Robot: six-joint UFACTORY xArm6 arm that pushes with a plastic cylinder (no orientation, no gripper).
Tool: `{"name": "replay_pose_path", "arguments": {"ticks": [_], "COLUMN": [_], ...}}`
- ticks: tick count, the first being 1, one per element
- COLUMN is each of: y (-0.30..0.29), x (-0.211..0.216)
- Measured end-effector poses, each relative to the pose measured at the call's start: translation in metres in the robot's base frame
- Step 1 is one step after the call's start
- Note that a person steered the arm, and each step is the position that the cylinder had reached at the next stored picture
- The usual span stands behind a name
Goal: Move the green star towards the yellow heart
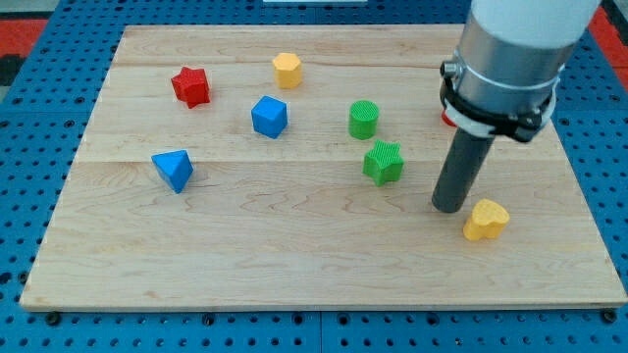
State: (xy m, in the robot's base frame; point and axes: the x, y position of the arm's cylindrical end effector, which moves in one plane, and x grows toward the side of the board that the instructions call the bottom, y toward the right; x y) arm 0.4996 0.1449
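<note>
— Green star (384, 162) sits mid-desk, right of centre; yellow heart (487, 220) lies nearer, further right.

— And your tool?

— My tip (449, 207) stands between them, holding nothing. You'd want it left of the star to push.

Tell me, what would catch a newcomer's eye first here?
Probably the big grey arm at the view's upper right, ending in a dark rod whose tip rests on the wooden board. It stands between the green star and the yellow heart. Red, blue, yellow and green blocks scatter leftwards.
</note>
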Motion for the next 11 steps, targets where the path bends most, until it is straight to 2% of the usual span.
{"name": "replay_pose_path", "arguments": {"ticks": [1,2,3,4,5,6,7,8,9,10,11], "y": [0.034,0.029,0.033,0.019,-0.080,-0.139,-0.086,-0.062,-0.093,-0.064,-0.019], "x": [0.018,0.027,-0.039,-0.081,-0.086,-0.085,-0.022,-0.026,-0.049,-0.066,-0.021]}}
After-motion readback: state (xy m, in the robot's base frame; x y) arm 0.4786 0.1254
